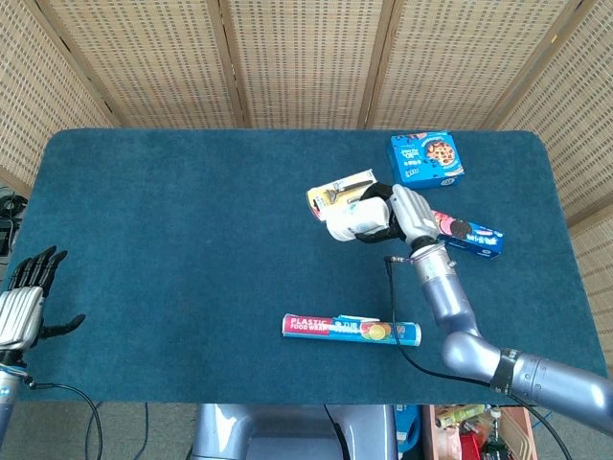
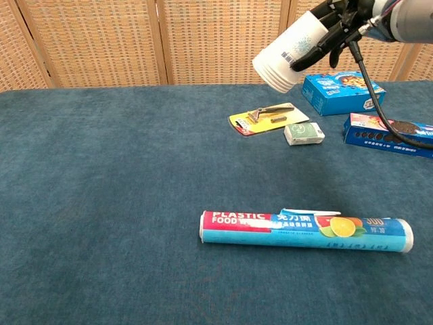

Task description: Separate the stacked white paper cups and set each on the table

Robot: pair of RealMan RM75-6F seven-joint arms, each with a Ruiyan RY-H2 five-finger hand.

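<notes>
A stack of white paper cups (image 1: 352,219) (image 2: 292,53) with blue print hangs in the air above the table, tilted with its rims pointing left and down. My right hand (image 1: 400,213) (image 2: 336,20) grips the stack around its base end. The left hand (image 1: 27,299) stands open at the table's near left edge with its fingers spread and nothing in it; the chest view does not show it.
A roll of plastic food wrap (image 2: 306,230) lies at the front centre-right of the blue table (image 1: 192,240). At the back right are a razor card (image 2: 264,116), a small green packet (image 2: 303,133), a blue cookie box (image 2: 342,91) and an Oreo pack (image 2: 390,134).
</notes>
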